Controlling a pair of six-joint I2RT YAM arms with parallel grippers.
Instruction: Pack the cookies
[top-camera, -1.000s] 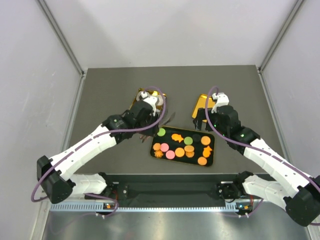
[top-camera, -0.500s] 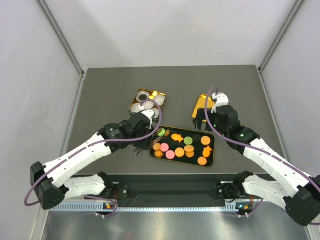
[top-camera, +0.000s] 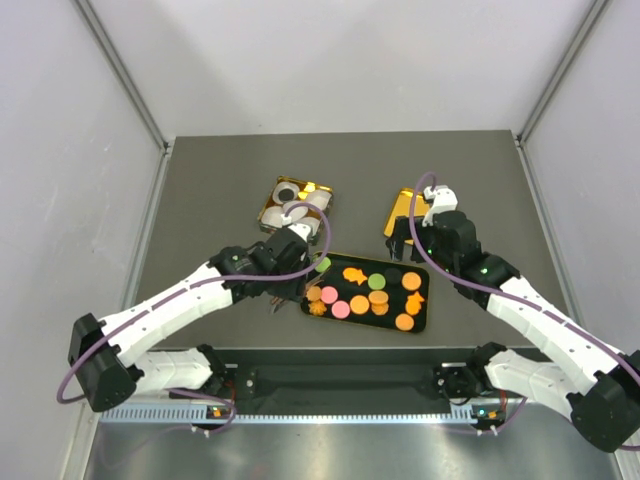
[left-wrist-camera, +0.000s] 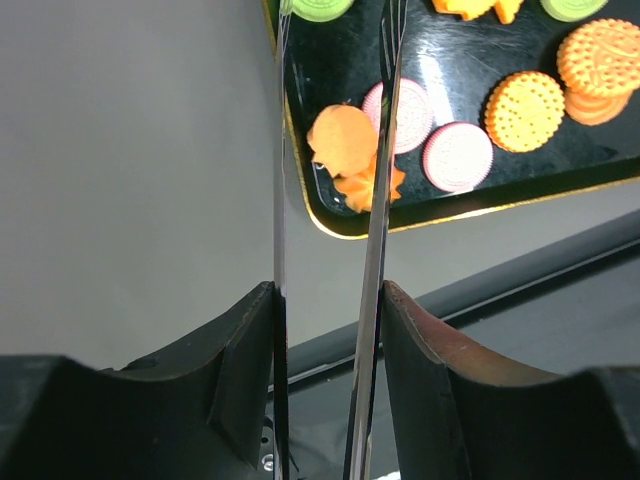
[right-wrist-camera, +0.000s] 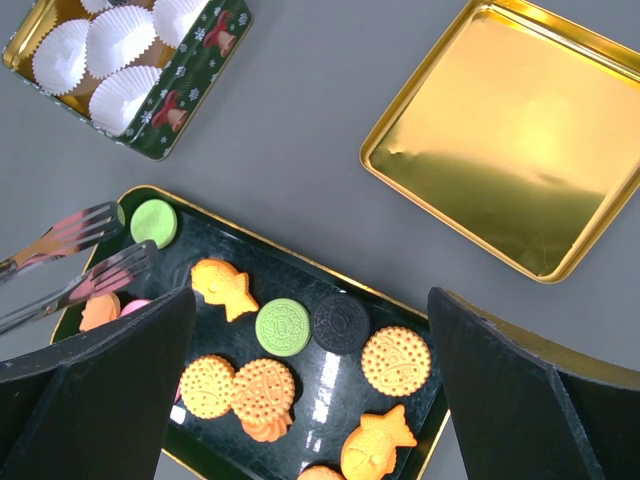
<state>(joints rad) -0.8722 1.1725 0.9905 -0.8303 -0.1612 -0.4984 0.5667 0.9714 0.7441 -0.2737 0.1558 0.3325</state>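
Green cookies (right-wrist-camera: 154, 222): 2 | pink cookies (left-wrist-camera: 458, 156): 2 | black cookies (right-wrist-camera: 341, 323): 2 | tongs (right-wrist-camera: 120, 264): 1

Glossy black tray (right-wrist-camera: 322, 385), matt embossed cookies (right-wrist-camera: 396, 360)

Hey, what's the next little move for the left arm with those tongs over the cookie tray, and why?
Probably lower the tongs until their tips straddle the green cookie at the black tray's left end, then squeeze. The left gripper holds them with the blades apart and nothing between the tips, which hang just beside that cookie.
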